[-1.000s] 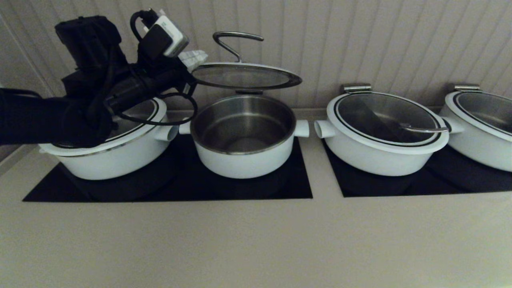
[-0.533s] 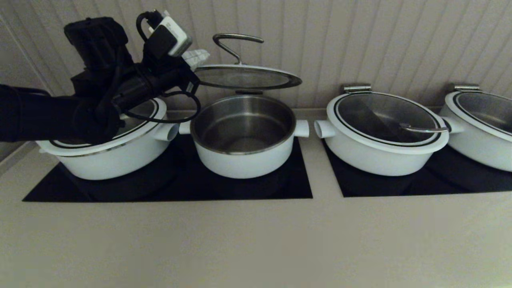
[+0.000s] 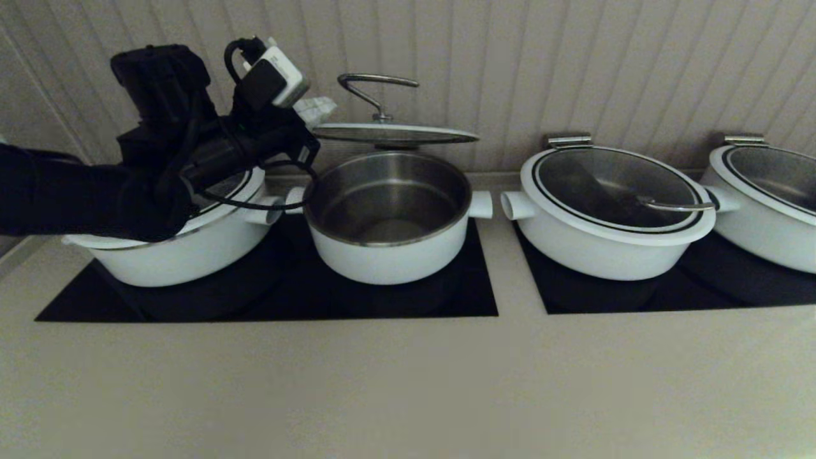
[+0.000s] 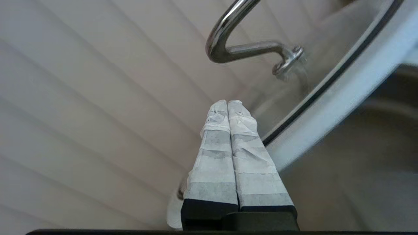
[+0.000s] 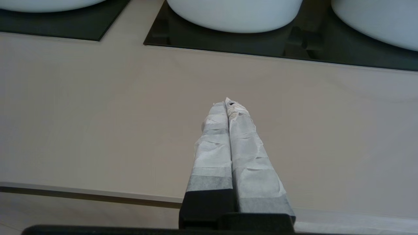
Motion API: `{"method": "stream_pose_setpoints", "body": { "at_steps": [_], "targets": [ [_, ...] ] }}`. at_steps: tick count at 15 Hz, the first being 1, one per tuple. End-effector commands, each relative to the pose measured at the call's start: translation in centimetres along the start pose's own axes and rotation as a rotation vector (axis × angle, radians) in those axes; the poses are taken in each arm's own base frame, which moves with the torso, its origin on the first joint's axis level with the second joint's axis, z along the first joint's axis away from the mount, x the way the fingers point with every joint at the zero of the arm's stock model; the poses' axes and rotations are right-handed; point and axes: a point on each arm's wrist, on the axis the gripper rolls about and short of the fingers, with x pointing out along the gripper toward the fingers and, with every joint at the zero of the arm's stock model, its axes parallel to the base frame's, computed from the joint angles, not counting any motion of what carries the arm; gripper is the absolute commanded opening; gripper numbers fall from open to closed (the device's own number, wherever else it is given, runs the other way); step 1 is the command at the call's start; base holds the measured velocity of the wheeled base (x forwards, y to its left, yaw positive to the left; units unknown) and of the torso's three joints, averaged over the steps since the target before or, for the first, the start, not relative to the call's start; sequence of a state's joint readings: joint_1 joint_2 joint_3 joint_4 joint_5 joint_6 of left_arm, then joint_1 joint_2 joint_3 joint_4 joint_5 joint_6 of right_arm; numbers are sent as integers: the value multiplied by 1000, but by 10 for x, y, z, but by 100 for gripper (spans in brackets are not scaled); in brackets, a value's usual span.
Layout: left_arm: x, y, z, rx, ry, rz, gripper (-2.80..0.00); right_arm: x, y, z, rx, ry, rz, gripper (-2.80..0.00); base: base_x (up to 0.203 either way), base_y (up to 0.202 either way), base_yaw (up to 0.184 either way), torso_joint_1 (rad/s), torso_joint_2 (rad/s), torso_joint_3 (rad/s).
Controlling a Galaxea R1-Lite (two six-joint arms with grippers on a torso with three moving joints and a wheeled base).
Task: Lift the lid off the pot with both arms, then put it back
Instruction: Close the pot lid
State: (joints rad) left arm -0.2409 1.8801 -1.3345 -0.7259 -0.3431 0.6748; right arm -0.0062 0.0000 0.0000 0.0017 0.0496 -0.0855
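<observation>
The pot (image 3: 389, 220) stands open on the black hob between wider white pots, its steel inside showing. The lid (image 3: 395, 133) stands tilted open on its hinge at the pot's far rim, its curved steel handle (image 3: 373, 89) pointing up. My left gripper (image 3: 317, 107) is at the lid's left edge, and the fingers are shut with the pads together. In the left wrist view the lid's white rim (image 4: 329, 104) runs up against the side of the fingers (image 4: 251, 153); nothing shows between them. My right gripper (image 5: 228, 103) is shut and empty, low over the bare counter in front of the hobs.
A wide lidded pot (image 3: 185, 236) sits under my left arm. Two more lidded pots (image 3: 612, 210) (image 3: 771, 197) stand to the right on a second hob. The ribbed wall is close behind, and the counter's front strip (image 3: 408, 382) lies before the hobs.
The lid has come down from a tilted, higher position to a lower tilt, still open above the pot. My left arm has lowered with it. The right arm has not visibly moved.
</observation>
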Motion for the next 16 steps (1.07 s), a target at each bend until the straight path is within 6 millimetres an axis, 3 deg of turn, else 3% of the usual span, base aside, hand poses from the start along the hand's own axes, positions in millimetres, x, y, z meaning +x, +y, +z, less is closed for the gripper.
{"method": "stream_pose_setpoints", "body": {
  "at_steps": [1,8,16],
  "targets": [
    [-8,-5,-1,-1,9,-11,-280,0,0,0,0,0,1,-280,0,0,0,0,0,0],
    [-21,-21,-14,-16,43,-39,-280,0,0,0,0,0,1,-280,0,0,0,0,0,0],
    [-20,-26,-21,-27,61,-52,-280,0,0,0,0,1,1,-280,0,0,0,0,0,0]
  ]
}}
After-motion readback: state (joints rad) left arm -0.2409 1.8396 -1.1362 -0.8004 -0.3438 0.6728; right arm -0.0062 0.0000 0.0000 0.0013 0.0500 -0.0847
